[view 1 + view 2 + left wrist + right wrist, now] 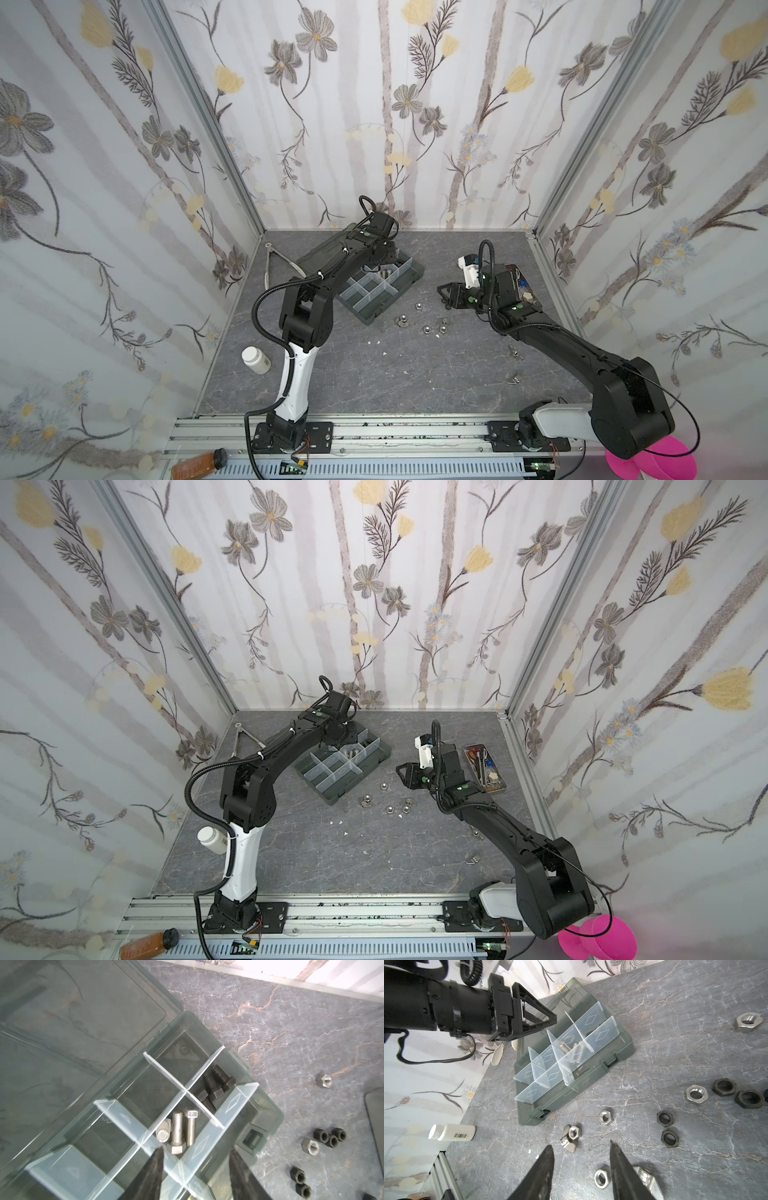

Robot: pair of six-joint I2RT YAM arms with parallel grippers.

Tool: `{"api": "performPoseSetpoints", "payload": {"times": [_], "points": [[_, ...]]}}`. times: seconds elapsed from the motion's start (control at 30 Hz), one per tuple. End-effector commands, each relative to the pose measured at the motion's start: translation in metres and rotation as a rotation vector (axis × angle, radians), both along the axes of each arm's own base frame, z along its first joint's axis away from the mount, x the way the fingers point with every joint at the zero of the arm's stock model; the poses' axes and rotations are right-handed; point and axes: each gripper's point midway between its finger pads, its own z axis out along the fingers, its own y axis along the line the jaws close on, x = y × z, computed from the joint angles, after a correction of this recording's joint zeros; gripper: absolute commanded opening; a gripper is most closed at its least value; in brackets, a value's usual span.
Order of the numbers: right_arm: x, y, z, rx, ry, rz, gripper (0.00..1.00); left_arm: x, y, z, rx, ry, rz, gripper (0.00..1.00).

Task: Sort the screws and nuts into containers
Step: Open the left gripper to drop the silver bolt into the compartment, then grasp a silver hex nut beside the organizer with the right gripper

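While the left gripper hangs half-open and empty over the organizer box, three silver bolts lie in the compartment just past its tips | black bolts: neighbouring compartment | right gripper: half-open, empty, above loose hex nuts on the table, one silver nut just beside a finger

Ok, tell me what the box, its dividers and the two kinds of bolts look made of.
Box: smoky translucent plastic, apparently; the floor shows through its walls.
Dividers: pale frosted plastic, glossy edges.
Silver bolts: bright bare steel, probably; they glint.
Black bolts: metal with a matte dark coating, likely; no shine.
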Motion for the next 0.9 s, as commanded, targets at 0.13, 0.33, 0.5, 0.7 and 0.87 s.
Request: {"api": "performPoseSetpoints", "payload": {"times": [0.13,0.33,0.5,0.7,0.87], "points": [[-0.006,0.012,-0.011,-0.087,0.028,0.018,0.48,-0.017,0.010,0.051,-0.053,-0.127,-0.002,0.63],[-0.006,0.028,-0.022,-0.181,0.053,0.022,0.49,-0.041,0.022,0.078,-0.084,-0.204,-0.011,0.77],[0.004,0.033,-0.036,-0.246,0.092,0.000,0.50,-0.062,0.032,0.098,-0.131,-0.270,-0.009,0.88],[0.015,0.039,-0.058,-0.323,0.132,-0.017,0.49,-0.087,0.043,0.109,-0.173,-0.303,-0.006,0.94],[0.022,0.047,-0.070,-0.358,0.152,-0.019,0.49,-0.109,0.056,0.095,-0.162,-0.288,0.001,0.94]]}}
